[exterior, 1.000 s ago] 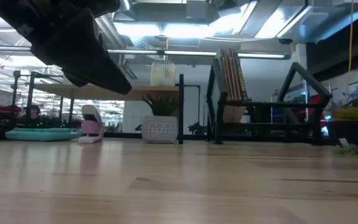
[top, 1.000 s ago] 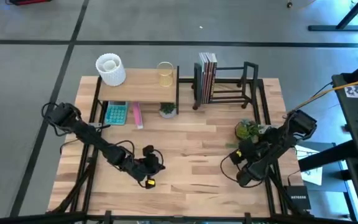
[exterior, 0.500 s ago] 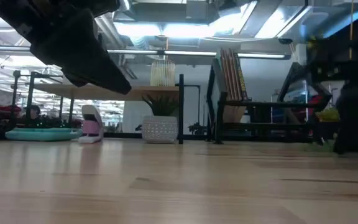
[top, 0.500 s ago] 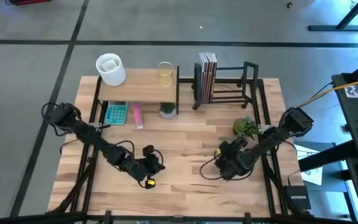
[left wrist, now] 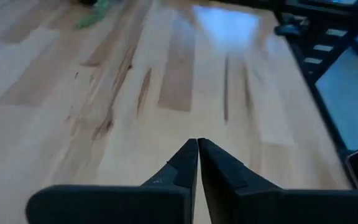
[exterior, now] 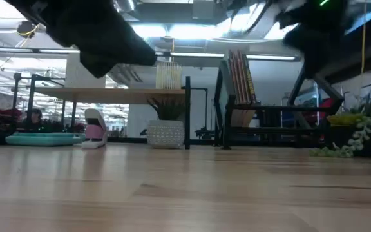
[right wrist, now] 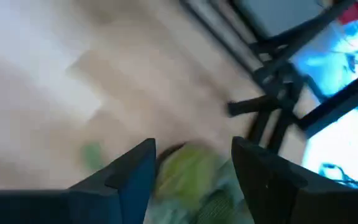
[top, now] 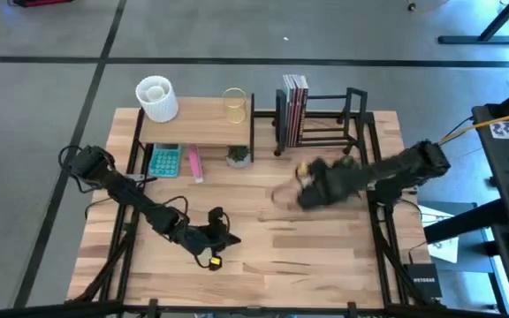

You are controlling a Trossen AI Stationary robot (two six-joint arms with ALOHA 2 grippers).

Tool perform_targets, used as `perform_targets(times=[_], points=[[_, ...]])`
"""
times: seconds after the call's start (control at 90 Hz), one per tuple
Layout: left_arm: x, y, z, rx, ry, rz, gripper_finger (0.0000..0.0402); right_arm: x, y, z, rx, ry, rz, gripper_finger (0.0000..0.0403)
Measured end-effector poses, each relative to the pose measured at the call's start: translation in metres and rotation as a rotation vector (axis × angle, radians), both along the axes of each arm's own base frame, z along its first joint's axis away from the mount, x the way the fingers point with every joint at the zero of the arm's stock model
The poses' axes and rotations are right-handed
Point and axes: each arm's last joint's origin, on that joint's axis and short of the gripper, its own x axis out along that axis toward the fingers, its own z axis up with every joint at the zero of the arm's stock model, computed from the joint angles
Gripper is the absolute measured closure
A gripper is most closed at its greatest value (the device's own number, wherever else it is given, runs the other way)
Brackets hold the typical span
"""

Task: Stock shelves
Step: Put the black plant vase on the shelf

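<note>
Right gripper (top: pixel 312 190) has swung from the near right edge toward the black rack (top: pixel 325 119) at far right, fingers spread with the green plant (right wrist: pixel 188 171) beyond them, still on the tabletop; left gripper (top: pixel 219 237) waits near-centre, fingers pressed together

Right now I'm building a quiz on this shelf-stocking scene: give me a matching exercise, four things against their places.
Things:
1. white ribbed cylindrical vase
2. upright row of books
3. teal calculator
4. small green plant in a white pot

Places:
A. in the black metal bar rack
B. tabletop, under the wooden shelf's right end
C. on the light-wood shelf board, left end
D. tabletop, under the shelf's left part

Pairs: 1-C, 2-A, 3-D, 4-B
</note>
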Motion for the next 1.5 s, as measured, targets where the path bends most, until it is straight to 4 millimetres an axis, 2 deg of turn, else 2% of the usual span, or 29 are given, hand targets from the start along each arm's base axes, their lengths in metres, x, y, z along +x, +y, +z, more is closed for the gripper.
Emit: perform_targets(times=[0.122,0.233,0.344,0.467,0.6,0.744,0.867,0.911,1.233,1.378,1.5], points=[[0.000,0.000,0.000,-0.001,0.003,-0.006,0.0400,-0.017,-0.054,0.020,-0.002,-0.039,-0.194,0.0205],[0.000,0.000,-0.001,0.007,0.016,-0.006,0.0400,-0.038,-0.093,0.031,0.069,-0.083,-0.376,0.0205],[0.000,0.000,-0.001,0.006,0.014,-0.006,0.0400,-0.059,-0.117,0.037,0.185,-0.120,-0.493,0.0205],[-0.001,0.000,-0.001,0.006,0.015,-0.008,0.0400,-0.072,-0.130,0.038,0.334,-0.179,-0.582,0.0206],[-0.001,0.000,-0.001,0.012,0.016,-0.017,0.0400,-0.071,-0.132,0.033,0.487,-0.214,-0.604,0.0232],[-0.002,-0.002,-0.001,0.024,0.015,-0.031,0.0400,-0.070,-0.127,0.017,0.643,-0.193,-0.640,0.0300],[-0.003,-0.005,-0.001,0.029,0.015,-0.044,0.0400,-0.073,-0.119,-0.002,0.606,-0.101,-0.674,0.0376],[-0.004,-0.006,-0.001,0.032,0.014,-0.048,0.0400,-0.074,-0.116,-0.008,0.569,-0.068,-0.680,0.0392],[-0.006,-0.010,-0.001,0.039,0.012,-0.067,0.0400,-0.084,-0.095,-0.049,0.465,0.103,-0.726,0.0400],[-0.006,-0.010,0.000,0.046,0.005,-0.073,0.0400,-0.085,-0.094,-0.063,0.460,0.092,-0.707,0.0402],[-0.006,-0.010,0.000,0.047,0.006,-0.073,0.0400,-0.080,-0.096,-0.075,0.496,0.010,-0.656,0.0402]])
